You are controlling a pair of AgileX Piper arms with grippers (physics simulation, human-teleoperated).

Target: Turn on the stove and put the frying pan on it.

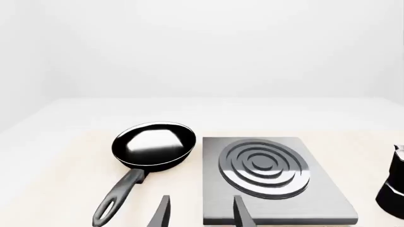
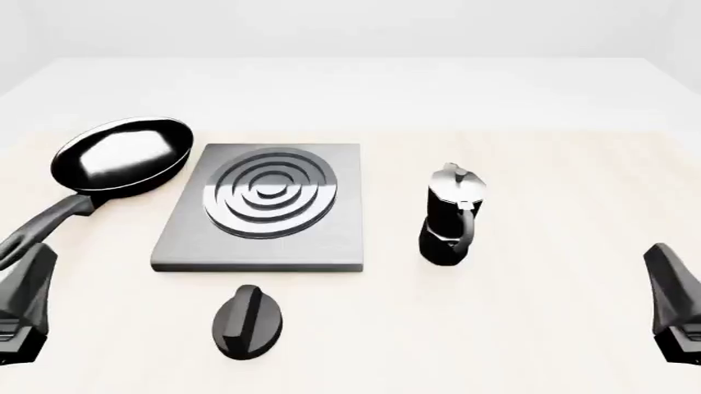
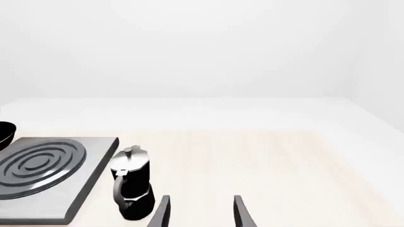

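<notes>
Pan sits upper left of the front frame, just beside stove; knob lower centre. Both my grippers, left and right, spread wide, empty. Pan looks rigid, glossy, likely slippery: grasp mid-handle.

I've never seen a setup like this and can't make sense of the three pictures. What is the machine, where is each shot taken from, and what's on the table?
These are simulator renders of two robot arms at a table. The front view looks down from above and behind the arms; the dark shapes at its lower corners are the left tool and right tool. The other two pictures come from cameras on each arm's wrist, looking along its fingers. Both tools are open and hold nothing. On the table lie a grey stove with silver rings, its separate black knob nearer the arms, a frying pan beside the stove on its left, and a black moka pot to its right.
</notes>
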